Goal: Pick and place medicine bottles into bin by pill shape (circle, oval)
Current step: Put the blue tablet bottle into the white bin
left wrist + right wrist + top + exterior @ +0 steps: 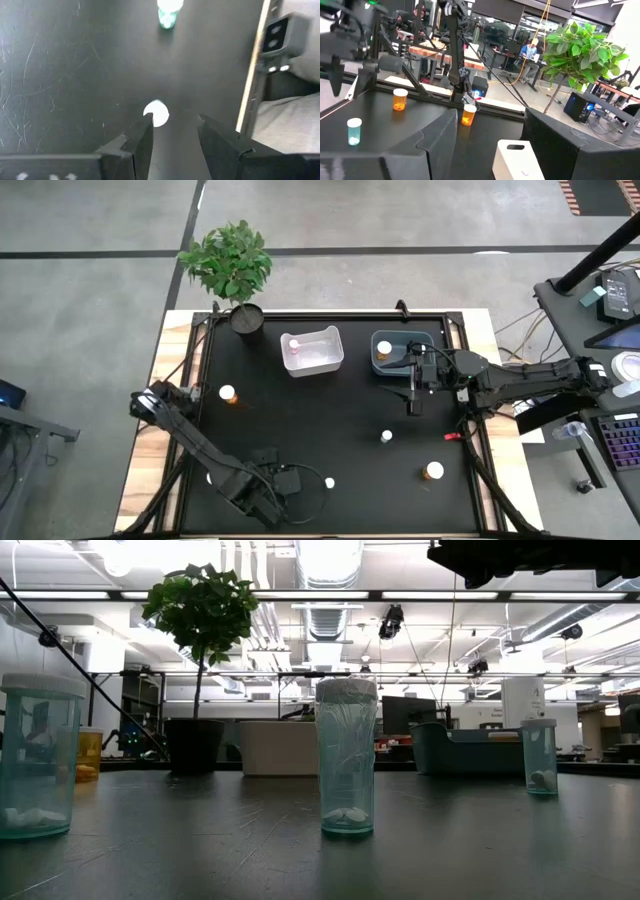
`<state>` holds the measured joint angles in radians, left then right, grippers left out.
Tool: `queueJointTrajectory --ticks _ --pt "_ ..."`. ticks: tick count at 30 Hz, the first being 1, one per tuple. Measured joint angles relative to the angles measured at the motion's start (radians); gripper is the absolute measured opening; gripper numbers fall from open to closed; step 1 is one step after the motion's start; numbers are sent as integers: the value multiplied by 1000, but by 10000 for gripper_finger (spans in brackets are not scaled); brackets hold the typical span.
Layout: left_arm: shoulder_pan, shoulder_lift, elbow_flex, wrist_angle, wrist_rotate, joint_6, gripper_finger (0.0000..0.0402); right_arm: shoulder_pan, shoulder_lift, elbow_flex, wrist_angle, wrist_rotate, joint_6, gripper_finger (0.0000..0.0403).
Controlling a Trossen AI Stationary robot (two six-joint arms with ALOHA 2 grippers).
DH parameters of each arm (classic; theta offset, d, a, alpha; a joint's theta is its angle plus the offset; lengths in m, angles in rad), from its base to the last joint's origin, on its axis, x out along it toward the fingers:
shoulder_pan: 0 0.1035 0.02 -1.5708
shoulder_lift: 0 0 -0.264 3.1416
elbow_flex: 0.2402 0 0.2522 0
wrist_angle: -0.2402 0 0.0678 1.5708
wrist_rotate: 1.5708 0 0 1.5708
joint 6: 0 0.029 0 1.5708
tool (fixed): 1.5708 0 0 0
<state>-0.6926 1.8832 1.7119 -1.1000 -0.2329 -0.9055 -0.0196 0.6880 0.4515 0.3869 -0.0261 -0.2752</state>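
Operator: Where did the medicine bottles stand, and how were they oriented?

Technician: All stood upright, long axis vertical, white caps up. An amber bottle (228,393) stood near the table's left edge; a second amber bottle (433,471) stood at the near right. A small clear bottle (386,437) stood mid-table on the right, and another clear bottle (329,482) stood just beside the left gripper (300,480). In the low view, the nearest clear bottle (346,757) showed white pills at its base. One amber bottle (384,350) sat inside the blue-grey bin (428,339), well apart from the white bin (335,338).

Operator: What was the state of each gripper?

Technician: The left gripper, at the near edge of the table, was released; its fingers (140,142) were spread with a white cap (156,113) just ahead of them. The right gripper (415,402) hung just in front of the blue-grey bin, fingers spread, holding nothing.

Operator: Other items?

Technician: A potted plant (232,265) stood at the far left corner, and a small red object (451,437) lay near the right edge.
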Motion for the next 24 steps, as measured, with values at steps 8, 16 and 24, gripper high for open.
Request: queueJointTrajectory --ticks 8,16,24 --pt "3 48 -24 -16 5 -5 142 0 0 1 3 0 2 223" --pt "4 51 -33 -13 1 11 202 0 0 1 5 0 3 223" --pt "4 74 -63 31 -15 34 235 0 1 1 5 1 -4 222"
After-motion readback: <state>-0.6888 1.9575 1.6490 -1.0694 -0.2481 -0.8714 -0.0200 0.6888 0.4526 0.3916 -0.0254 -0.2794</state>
